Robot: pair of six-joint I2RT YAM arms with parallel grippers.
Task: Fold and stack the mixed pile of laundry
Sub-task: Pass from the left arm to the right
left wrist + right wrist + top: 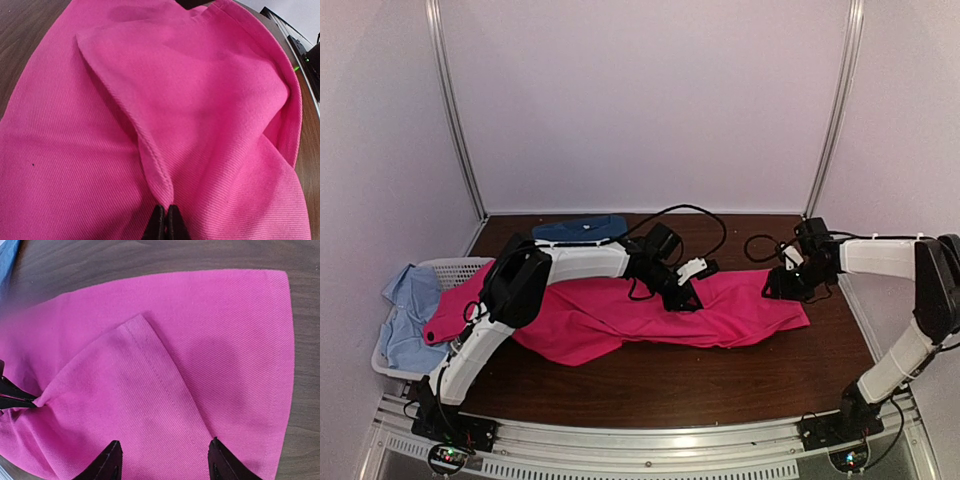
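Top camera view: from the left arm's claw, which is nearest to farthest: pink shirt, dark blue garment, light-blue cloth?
1. Pink shirt, pinched in the left gripper, mid-table.
2. Dark blue garment, behind it, at the back.
3. Light-blue cloth, far left, on the white basket.

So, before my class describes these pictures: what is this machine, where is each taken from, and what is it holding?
Two robot arms are bolted to a table. The wide picture looks down from above and behind them; the two close-ups come from cameras on each wrist. A pink shirt lies across the table, a dark blue T-shirt lies behind it, and a light-blue cloth lies over a white basket. The left gripper pinches a fold of the pink shirt. The right gripper hovers open above it.
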